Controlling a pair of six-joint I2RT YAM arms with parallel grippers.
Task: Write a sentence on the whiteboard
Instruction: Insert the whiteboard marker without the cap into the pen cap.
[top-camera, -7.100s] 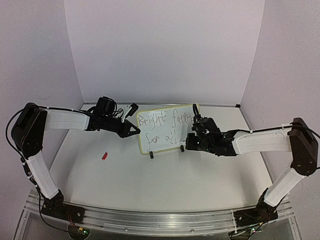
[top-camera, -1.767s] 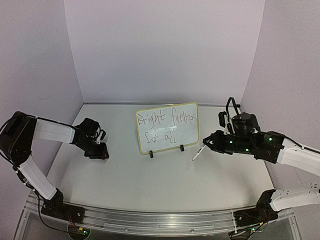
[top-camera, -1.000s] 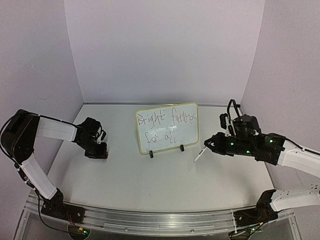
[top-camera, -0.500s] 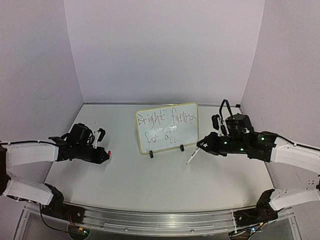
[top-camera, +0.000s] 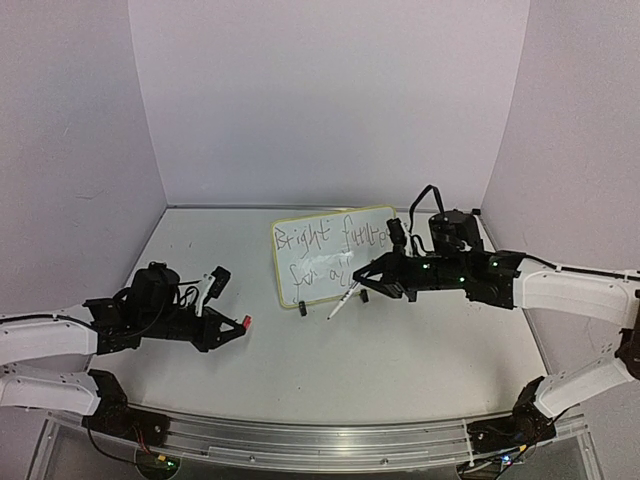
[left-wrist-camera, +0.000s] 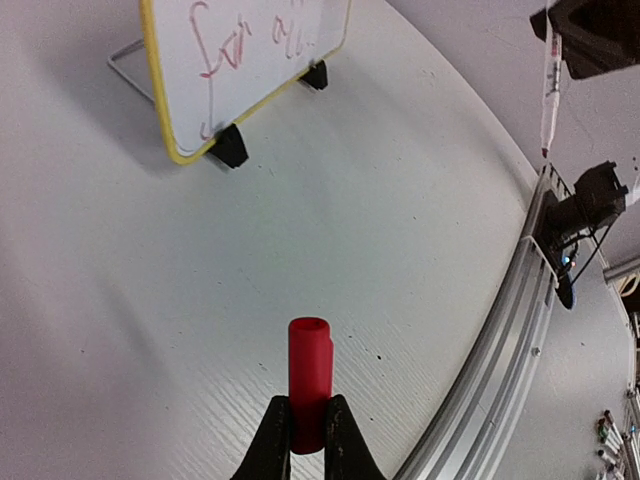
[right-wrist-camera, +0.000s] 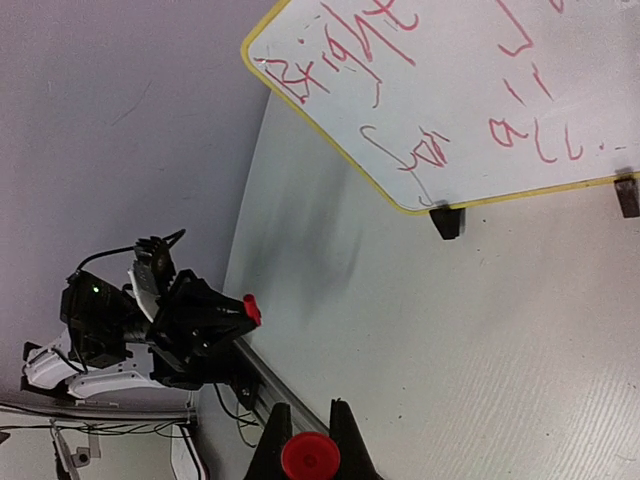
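Note:
The whiteboard stands upright at the table's middle, yellow-rimmed on black clip feet. The sentence fills it in two scrawled lines and looks red in the wrist views. My left gripper is shut on a red marker cap, held above the table front-left of the board, open end forward. My right gripper is shut on a white marker, tip pointing down-left in front of the board's lower edge. The marker's red end shows between the right fingers.
The board's lower corner, rim and a clip foot show in the left wrist view, with the marker hanging at top right. An aluminium rail runs along the table's near edge. Walls enclose the back and sides.
My left gripper took up the red cap from the table's left and carried it right toward the middle. My right gripper moved left with the marker, from right of the board to its front.

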